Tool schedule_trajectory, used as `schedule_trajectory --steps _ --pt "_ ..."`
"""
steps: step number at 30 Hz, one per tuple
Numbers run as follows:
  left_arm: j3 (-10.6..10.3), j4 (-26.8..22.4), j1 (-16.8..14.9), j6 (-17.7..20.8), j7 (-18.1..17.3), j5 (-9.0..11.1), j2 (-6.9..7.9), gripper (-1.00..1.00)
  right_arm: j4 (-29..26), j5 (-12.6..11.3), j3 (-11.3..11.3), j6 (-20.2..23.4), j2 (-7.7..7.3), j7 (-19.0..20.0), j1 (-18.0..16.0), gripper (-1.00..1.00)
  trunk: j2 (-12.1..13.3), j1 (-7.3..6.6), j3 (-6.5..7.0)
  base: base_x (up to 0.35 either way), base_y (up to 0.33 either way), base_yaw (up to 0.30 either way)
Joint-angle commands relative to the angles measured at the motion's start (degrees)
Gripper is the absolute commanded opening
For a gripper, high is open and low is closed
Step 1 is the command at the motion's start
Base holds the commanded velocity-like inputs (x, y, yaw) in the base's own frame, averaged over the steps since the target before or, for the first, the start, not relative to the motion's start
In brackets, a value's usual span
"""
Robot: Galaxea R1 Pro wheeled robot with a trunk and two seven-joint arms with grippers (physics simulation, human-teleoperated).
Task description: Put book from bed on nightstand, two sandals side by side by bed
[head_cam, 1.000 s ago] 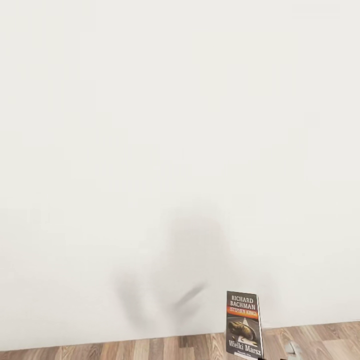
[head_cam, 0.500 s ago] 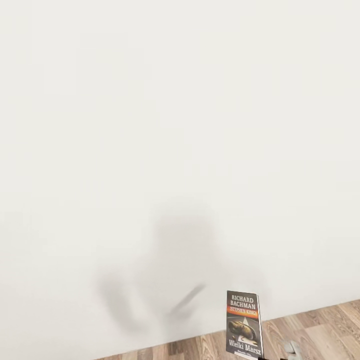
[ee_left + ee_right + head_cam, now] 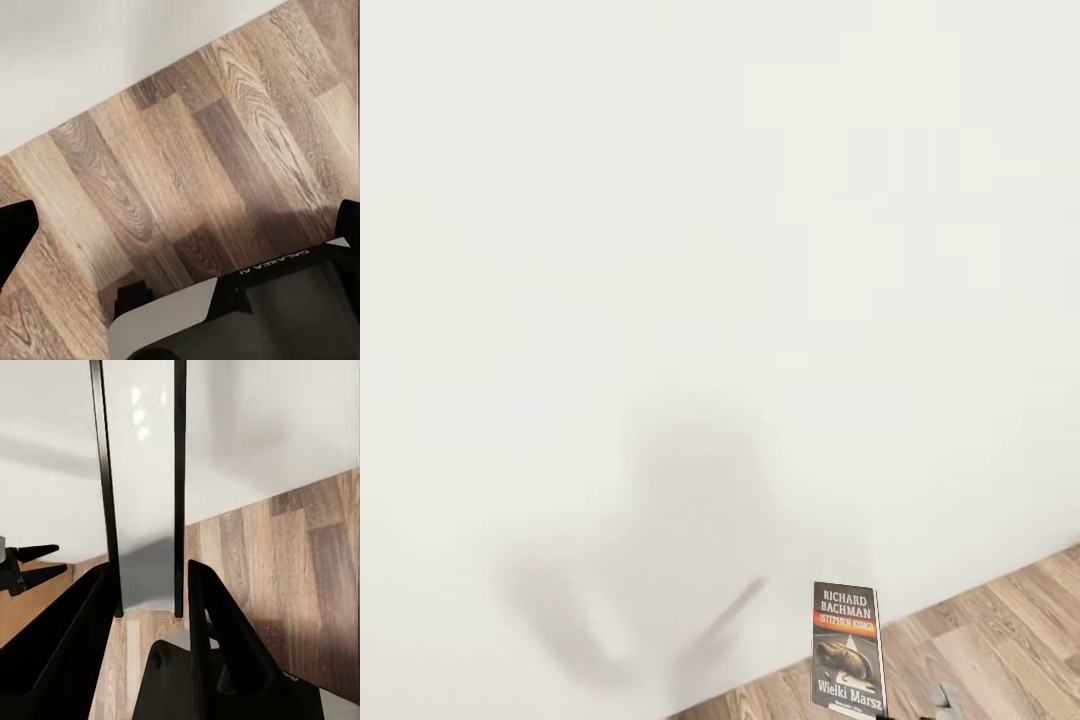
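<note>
White wall (image 3: 660, 250) above wood-plank floor (image 3: 1000, 640); right tool (image 3: 146, 611) clamped on upright book (image 3: 848, 648); left tool's state unclear.

- the book (image 3: 848, 648) is a thin paperback with a dark cover. it stands upright at the bottom edge of the head view, a little right of the middle, with the front cover facing the camera.
- on the cover there is white text "richard bachman" at the top, an orange band under it, a dim picture in the middle and "wielki marsz" at the bottom.
- its lower edge is cut off by the frame.
- in the right wrist view the book (image 3: 142, 487) is seen edge-on, its pale glossy side between two thin dark edges, and it sits between the two dark fingers.
</note>
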Motion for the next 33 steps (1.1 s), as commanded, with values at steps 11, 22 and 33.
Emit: schedule_trajectory --steps 11,22,33 --pt "0.5 0.0 0.0 -0.2 -0.2 -0.5 0.02 1.00 0.0 -0.7 0.3 0.6 -0.03 0.1 -0.1 -1.00 -0.1 0.02 -0.08 0.019 0.000 -0.258" --pt "0.5 0.0 0.0 -0.2 -0.2 -0.5 0.02 1.00 0.0 -0.7 0.3 0.6 -0.05 0.1 -0.1 -1.00 -0.1 0.02 -0.08 0.000 0.000 -0.257" --pt "0.5 0.0 0.0 -0.2 -0.2 -0.5 0.02 1.00 0.0 -0.7 0.3 0.6 -0.01 0.1 -0.1 -1.00 -0.1 0.02 -0.08 0.224 0.000 -0.252"
